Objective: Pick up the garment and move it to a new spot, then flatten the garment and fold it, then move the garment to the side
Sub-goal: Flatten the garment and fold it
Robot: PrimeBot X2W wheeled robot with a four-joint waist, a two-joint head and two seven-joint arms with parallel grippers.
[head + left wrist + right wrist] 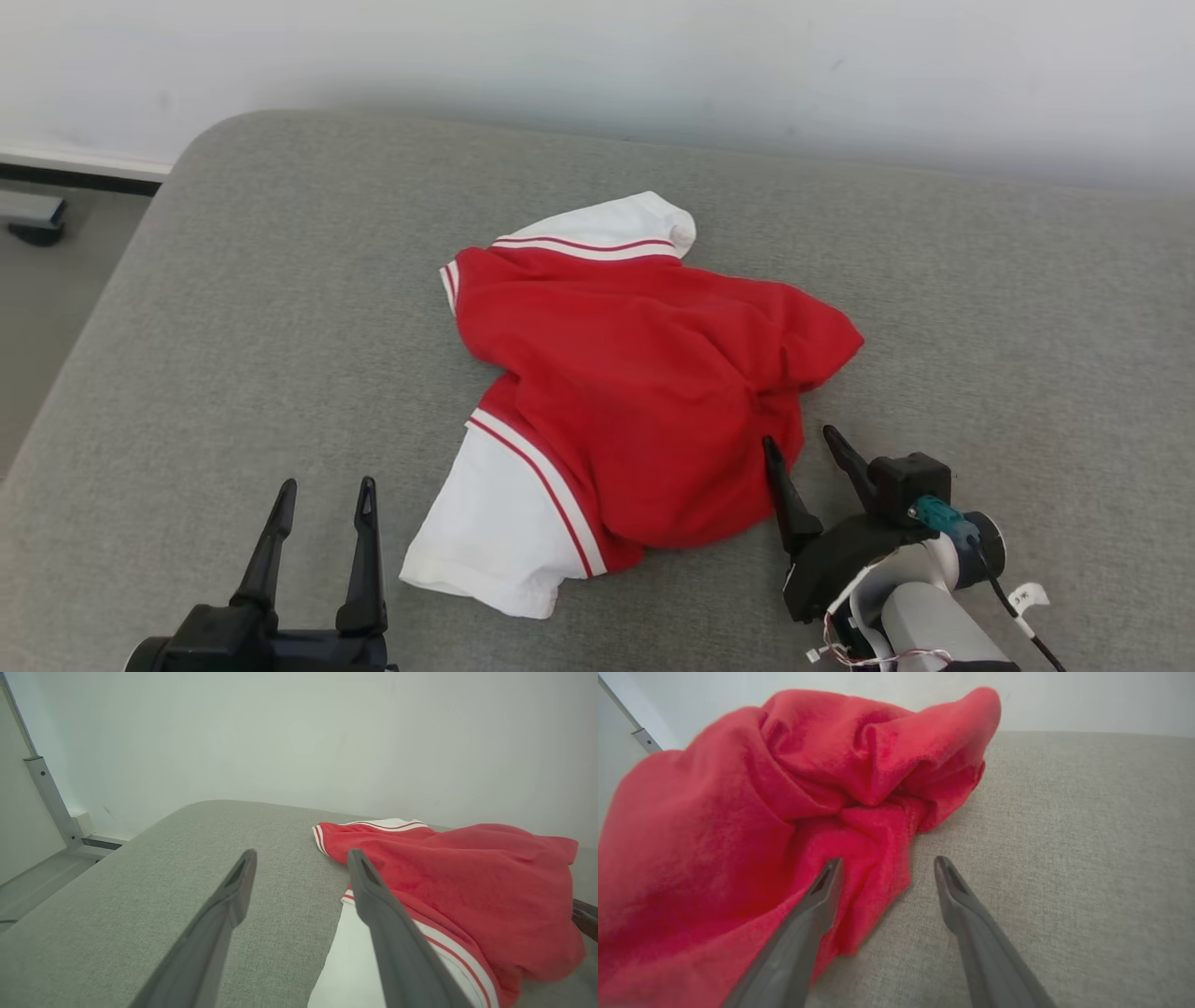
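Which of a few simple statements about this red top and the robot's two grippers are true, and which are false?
1. The garment is red with white sleeves trimmed in stripes. True.
2. The garment is neatly folded. False: it lies crumpled and bunched on the grey padded surface.
3. The right gripper is open, with its fingers at the garment's near edge. True.
4. The left gripper is holding a sleeve. False: it is open and empty, apart from the cloth, with the white sleeve lying beside it.
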